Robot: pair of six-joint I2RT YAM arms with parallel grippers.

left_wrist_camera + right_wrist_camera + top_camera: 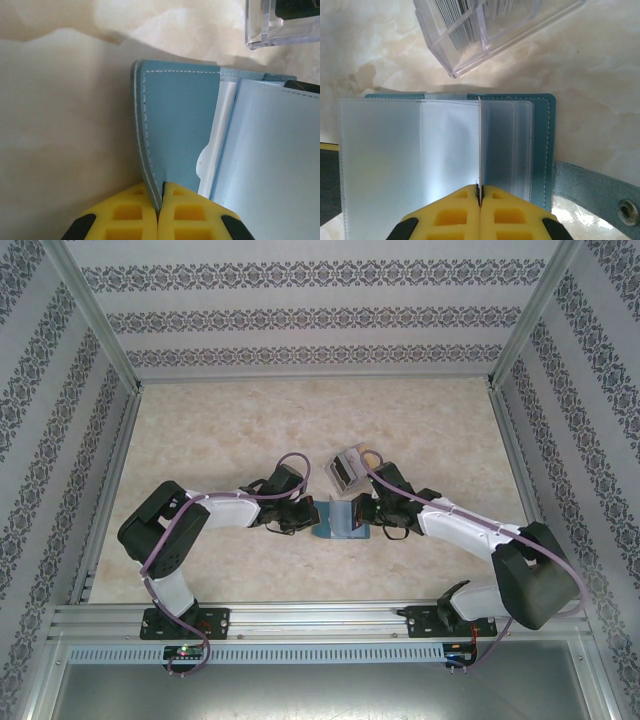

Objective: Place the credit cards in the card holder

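Both are pinching the soft teal folding card holder (180,125): left gripper (159,200) its stitched cover, right gripper (480,192) a slippery clear sleeve (479,145).

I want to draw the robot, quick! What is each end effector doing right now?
Left end effector: closed, pinching the wallet by its cover edge.
Right end effector: closed, pinching a clear sleeve inside the wallet.

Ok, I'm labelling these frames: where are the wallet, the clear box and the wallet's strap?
wallet (175,130), left wrist view, on its teal cover flap.
clear box (465,59), right wrist view, on its near wall.
strap (590,190), right wrist view, on its middle, left of the snap.
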